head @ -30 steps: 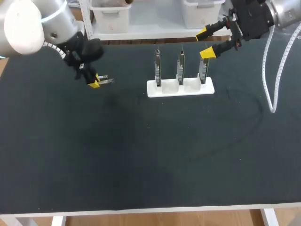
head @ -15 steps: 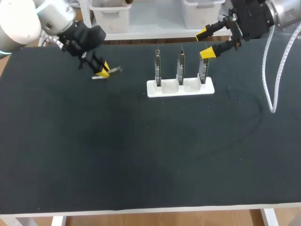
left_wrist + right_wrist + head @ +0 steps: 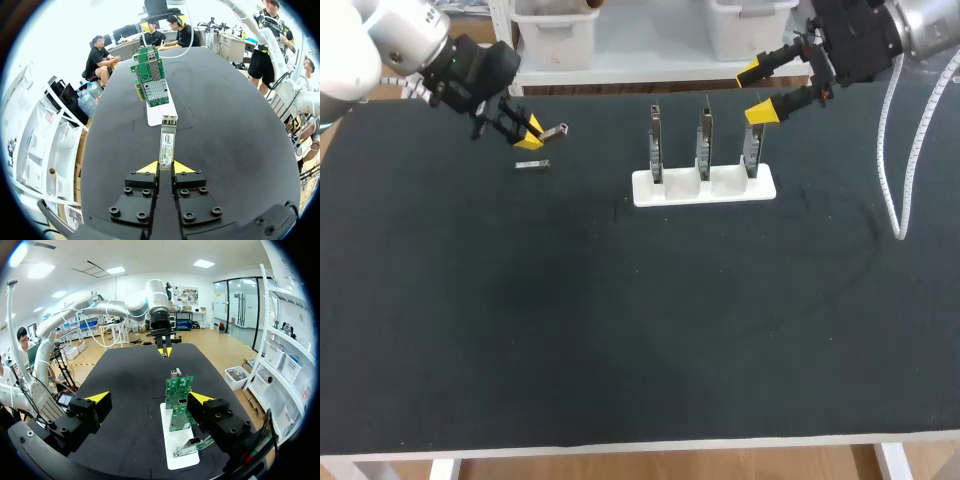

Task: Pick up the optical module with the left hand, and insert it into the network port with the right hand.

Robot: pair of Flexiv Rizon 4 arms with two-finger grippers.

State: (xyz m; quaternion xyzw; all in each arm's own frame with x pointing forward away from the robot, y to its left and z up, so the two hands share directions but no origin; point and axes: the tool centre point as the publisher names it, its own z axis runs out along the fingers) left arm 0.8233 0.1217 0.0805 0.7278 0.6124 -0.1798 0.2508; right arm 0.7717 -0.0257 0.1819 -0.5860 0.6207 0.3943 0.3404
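Silver-cased optical module (image 3: 167, 142) is up off the black mat (image 3: 620, 320) at the far left, pinched by its tail between the tips of my left gripper (image 3: 528, 128). I judge pickup done, with handover and insertion left. It's a slim metal bar with a white label, nose towards the network cards (image 3: 152, 82). Rightward, above their white stand (image 3: 705, 188), my right gripper (image 3: 756, 92) hangs spread wide, empty.

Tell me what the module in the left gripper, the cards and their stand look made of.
Optical module: likely metal, from its silvery brushed sheen, with a white label on top. Cards: green circuit board, the nearest carrying a grey finned block, probably metal. Stand: matte white, probably plastic, though the look leaves it open.
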